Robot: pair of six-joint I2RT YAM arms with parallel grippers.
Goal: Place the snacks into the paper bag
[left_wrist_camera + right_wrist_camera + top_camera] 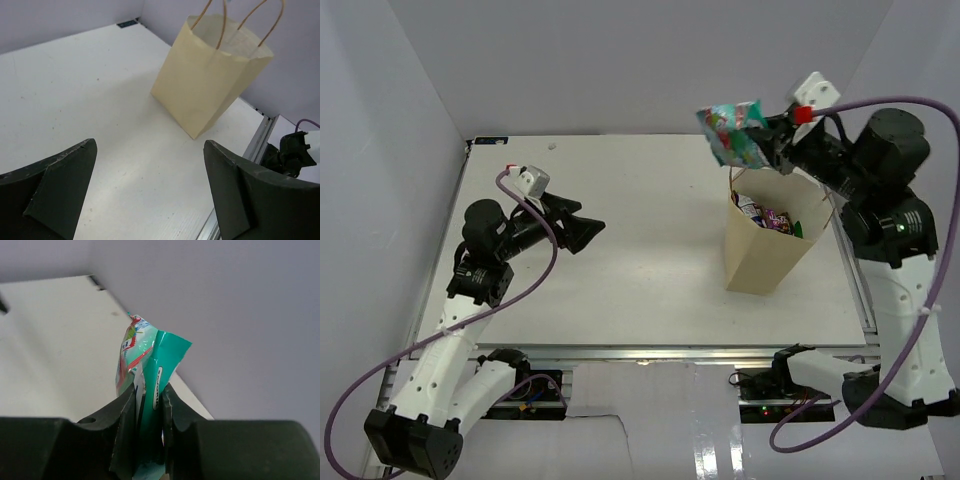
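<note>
The tan paper bag stands upright at the right of the table, with several snack packets inside its open top. It also shows in the left wrist view, handles up. My right gripper is shut on a pale teal packet and holds it in the air just above and behind the bag's mouth. In the right wrist view the teal packet is pinched between the fingers. My left gripper is open and empty, high over the table left of the bag.
White walls enclose the table on the left, back and right. A metal rail runs along the table's near edge. Purple cables loop from both arms.
</note>
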